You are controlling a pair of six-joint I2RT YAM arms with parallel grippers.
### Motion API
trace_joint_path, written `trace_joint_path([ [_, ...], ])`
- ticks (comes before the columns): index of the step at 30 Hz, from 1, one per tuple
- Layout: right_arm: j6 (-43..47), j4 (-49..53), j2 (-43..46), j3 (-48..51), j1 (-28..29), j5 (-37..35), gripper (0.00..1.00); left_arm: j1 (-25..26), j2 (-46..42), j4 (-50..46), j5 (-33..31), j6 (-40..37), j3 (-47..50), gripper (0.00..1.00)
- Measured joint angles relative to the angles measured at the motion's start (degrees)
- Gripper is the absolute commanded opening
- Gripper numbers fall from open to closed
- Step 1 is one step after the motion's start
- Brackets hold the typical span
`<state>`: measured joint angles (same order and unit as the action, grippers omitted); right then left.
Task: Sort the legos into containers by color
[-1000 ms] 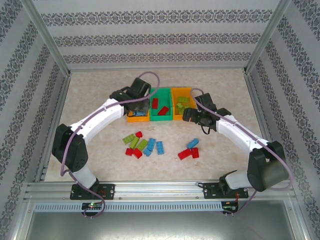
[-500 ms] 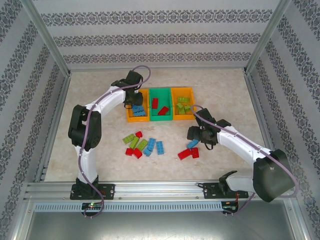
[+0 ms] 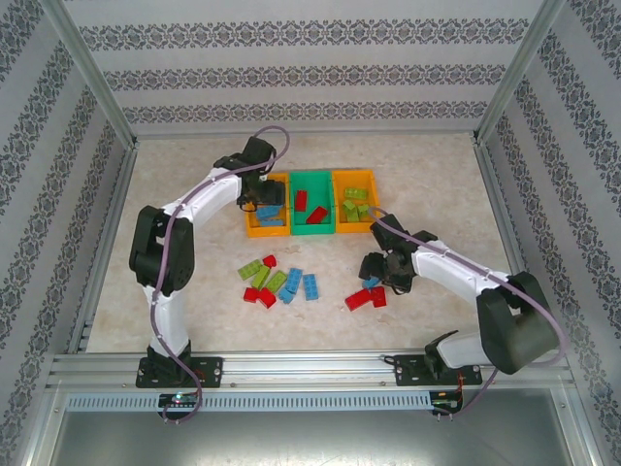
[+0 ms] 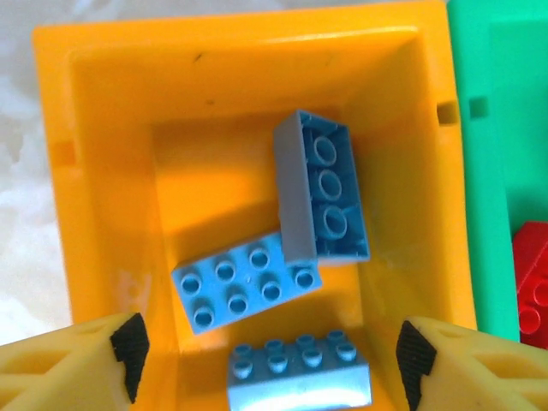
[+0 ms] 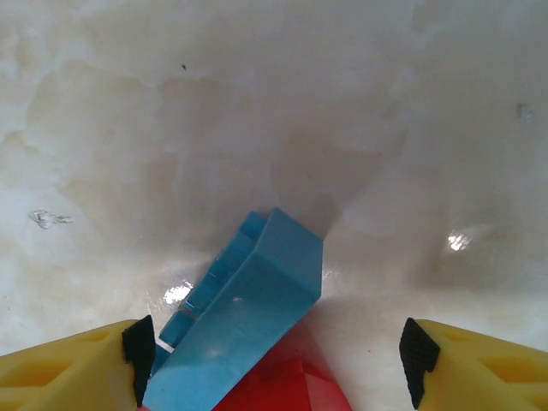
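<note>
Three light blue bricks (image 4: 247, 281) are lying inside the left orange bin (image 4: 103, 171). One is tipped on its side and resting against the corner of a flat one, and the third is sitting nearest my wrist camera. From overhead I am seeing the green bin (image 3: 312, 231) standing just beside that bin with red bricks (image 3: 309, 206) in it. The right orange bin (image 3: 354, 175) is touching the green one's other side and holding lime green bricks (image 3: 355, 202).

The left gripper (image 4: 272, 364) is hovering above the left orange bin with its jaws spread wide. Its black pads (image 4: 130, 351) are showing at the two lower corners of the wrist view, roughly over the bin's side walls.

Nearer the arm bases, a loose cluster (image 3: 277, 280) of red, green and blue bricks is lying on the marbled table (image 3: 194, 194), well apart from the bins. To the right of that cluster a tilted blue brick (image 5: 248, 334) is leaning on a red brick (image 5: 287, 390).

The right gripper (image 5: 276, 360) is hanging low over this pair with its jaws open, one finger on each side of the tilted blue brick. The finger at the left of the wrist view is sitting very near the brick's edge, but I cannot tell whether it is touching.
</note>
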<state>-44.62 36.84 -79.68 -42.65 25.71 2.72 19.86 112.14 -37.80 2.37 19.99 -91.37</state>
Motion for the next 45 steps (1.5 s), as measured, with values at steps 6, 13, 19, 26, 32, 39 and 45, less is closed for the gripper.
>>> trace_joint_path([
  [6, -1.5, -0.7, -2.4, -1.4, 0.1, 0.9, 0.57, 0.0, -8.3, 2.4, 0.0, -0.1, 6.5, 1.0],
  [13, -1.8, -2.2, -6.4, -3.7, 0.4, 1.3, 0.45, 0.0, -14.4, 4.5, -0.9, -0.2, 12.0, 1.0],
  [19, -2.0, -2.5, -5.9, -5.6, 1.5, 0.3, 0.3, 0.0, -18.0, 5.6, -2.3, -0.2, 16.9, 1.0],
  [26, -1.8, -1.9, -3.3, -9.8, 2.7, -1.6, 0.23, 0.0, -24.7, 6.3, -4.1, 0.0, 22.3, 0.99],
  [32, -1.3, -1.0, -3.5, -12.0, 3.5, -1.9, 0.21, 0.0, -27.2, 6.3, -6.2, 0.1, 23.8, 0.99],
  [39, 1.3, 0.3, -8.5, -21.9, 8.1, -0.7, 0.22, 0.0, -28.2, 6.2, -7.4, 0.1, 24.5, 0.99],
  [45, 2.3, 0.7, -13.5, -25.4, 10.9, -0.1, 0.52, 0.0, -29.2, 6.2, -7.4, 0.1, 25.8, 0.99],
])
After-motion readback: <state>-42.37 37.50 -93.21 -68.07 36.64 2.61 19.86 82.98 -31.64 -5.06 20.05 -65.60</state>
